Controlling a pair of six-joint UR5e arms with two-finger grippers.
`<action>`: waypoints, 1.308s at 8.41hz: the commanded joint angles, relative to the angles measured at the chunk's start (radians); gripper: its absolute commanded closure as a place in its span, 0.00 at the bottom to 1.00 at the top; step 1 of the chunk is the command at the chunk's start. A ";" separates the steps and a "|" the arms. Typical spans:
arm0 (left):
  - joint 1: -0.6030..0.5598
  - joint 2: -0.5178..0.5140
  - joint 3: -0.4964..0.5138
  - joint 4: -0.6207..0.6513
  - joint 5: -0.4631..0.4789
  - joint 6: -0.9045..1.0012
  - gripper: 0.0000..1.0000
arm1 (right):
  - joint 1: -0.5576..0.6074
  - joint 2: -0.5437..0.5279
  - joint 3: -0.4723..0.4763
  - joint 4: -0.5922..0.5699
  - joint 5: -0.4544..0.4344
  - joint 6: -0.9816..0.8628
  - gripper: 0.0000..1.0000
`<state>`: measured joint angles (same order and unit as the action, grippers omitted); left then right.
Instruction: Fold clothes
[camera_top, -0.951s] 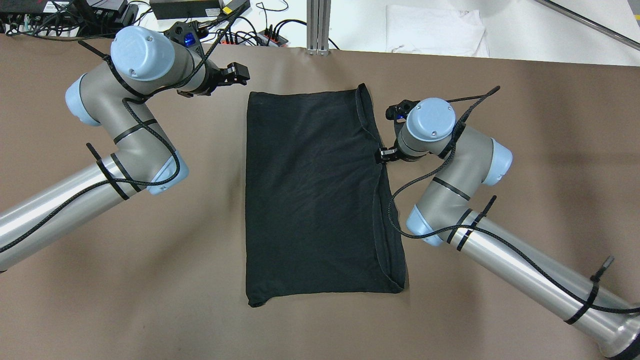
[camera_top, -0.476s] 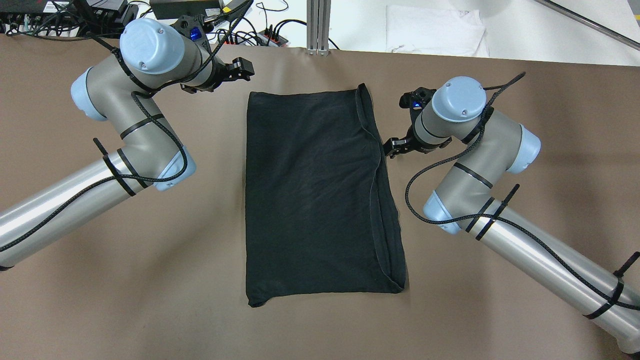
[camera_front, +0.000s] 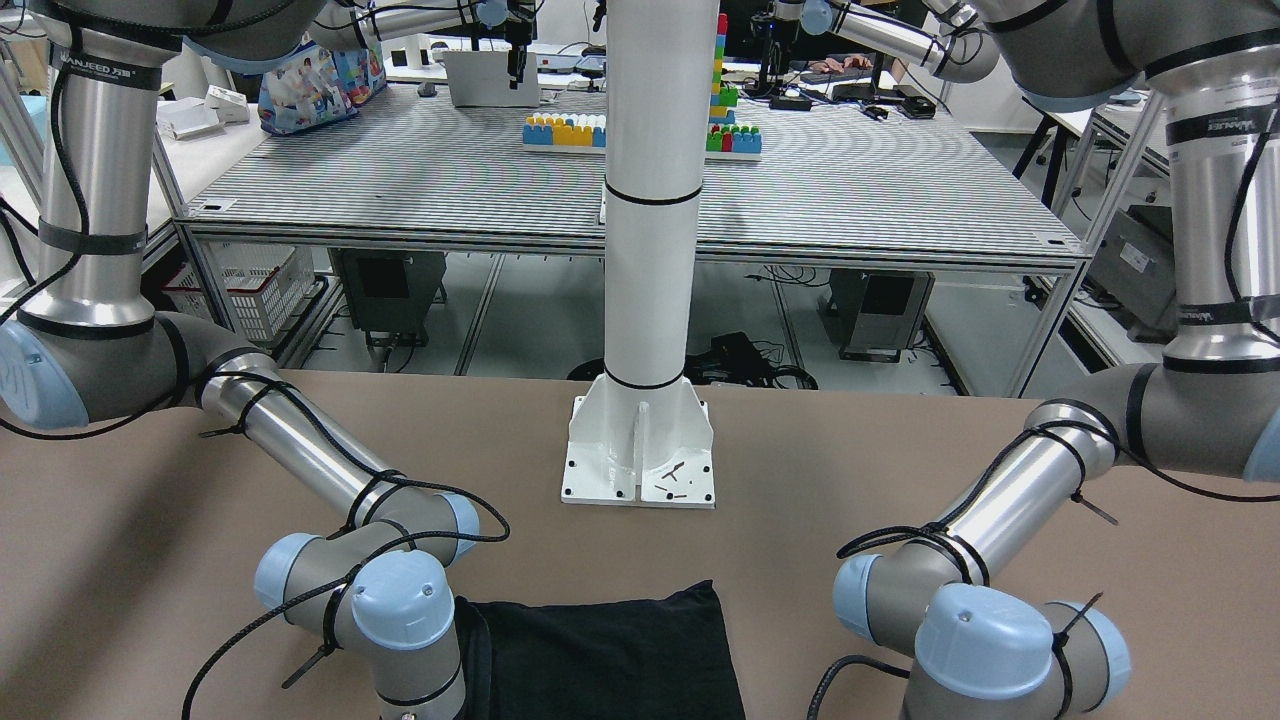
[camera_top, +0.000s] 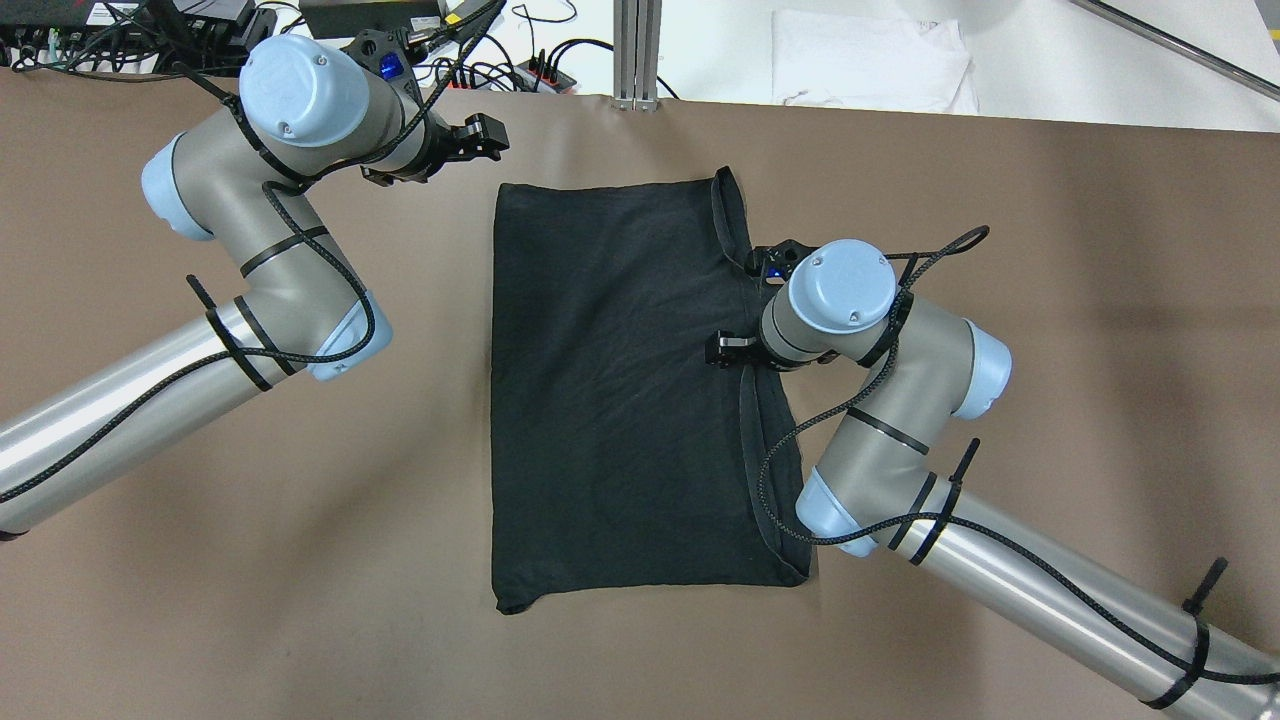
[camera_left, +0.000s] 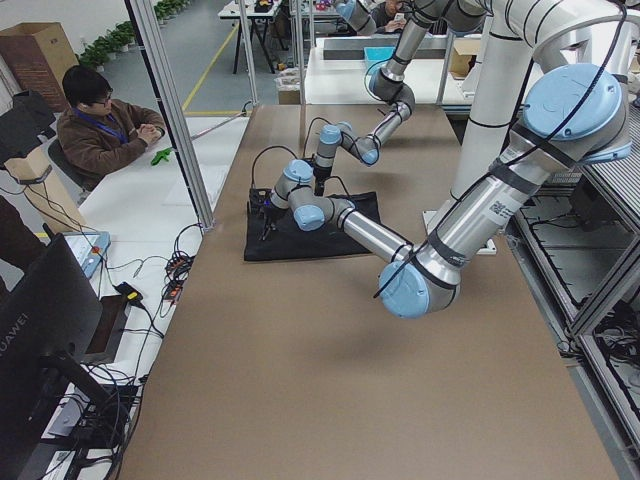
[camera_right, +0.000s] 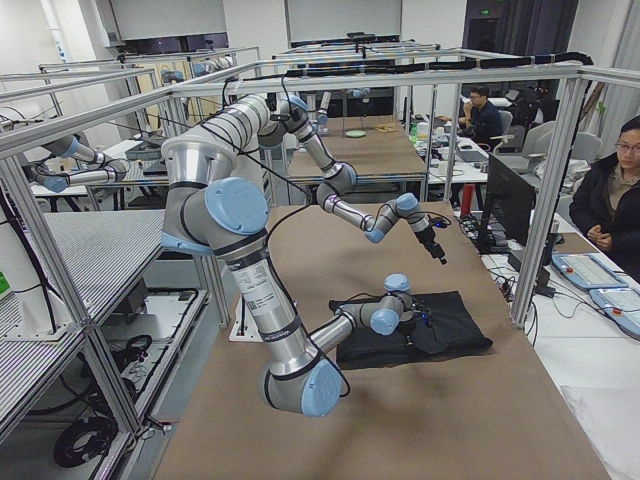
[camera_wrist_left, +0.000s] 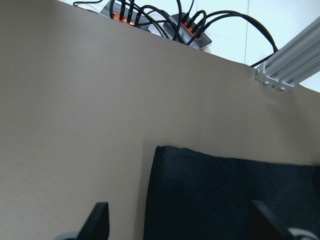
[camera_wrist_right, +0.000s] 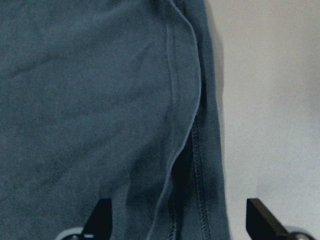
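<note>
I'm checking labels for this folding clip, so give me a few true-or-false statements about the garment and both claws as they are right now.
1. The black garment lies flat on the table. True.
2. The right claw is over the garment's edge. True.
3. The left claw is shut on a garment corner. False: it is open, over bare table near the corner.
4. The right claw is shut. False: its fingers stand wide apart.

A white pillar (camera_front: 650, 250) is standing on its base plate (camera_front: 600, 480) on the brown table (camera_front: 900, 450). Coloured blocks (camera_front: 565, 130) are sitting on the striped bench (camera_front: 400, 170) behind; a person (camera_left: 100, 135) is sitting nearby.
</note>
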<state>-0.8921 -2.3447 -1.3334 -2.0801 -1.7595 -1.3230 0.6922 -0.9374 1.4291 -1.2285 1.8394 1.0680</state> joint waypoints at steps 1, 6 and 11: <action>0.001 -0.001 0.000 0.000 0.000 -0.001 0.00 | -0.017 -0.046 0.019 0.000 -0.020 0.012 0.06; 0.002 -0.008 0.003 0.005 0.005 -0.012 0.00 | 0.058 -0.239 0.165 0.000 0.065 -0.134 0.06; -0.011 -0.007 0.002 0.003 -0.008 0.011 0.00 | 0.089 0.076 0.004 0.014 0.081 -0.132 0.06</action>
<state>-0.8919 -2.3524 -1.3305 -2.0756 -1.7579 -1.3258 0.7829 -1.0345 1.5529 -1.2268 1.9521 0.9364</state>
